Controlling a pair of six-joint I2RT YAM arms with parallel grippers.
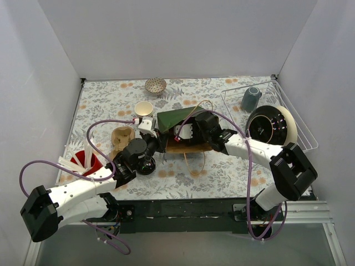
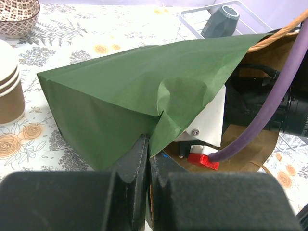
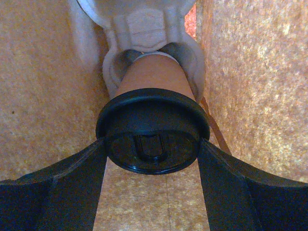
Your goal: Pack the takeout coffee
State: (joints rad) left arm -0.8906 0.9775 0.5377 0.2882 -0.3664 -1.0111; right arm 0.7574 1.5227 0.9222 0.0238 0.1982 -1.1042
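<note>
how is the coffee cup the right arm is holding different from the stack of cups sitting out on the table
The coffee cup wears a black lid; the stack of cups is open-topped, showing pale insides. The coffee cup lies on its side inside the green bag, between the right gripper's fingers; the stack stands upright on the table, with nothing gripping it. The coffee cup is single, the stack several nested. Both are brownish paper cups.

Black-lidded tan takeout coffee (image 3: pixel 153 120) inside brown-walled bag
</note>
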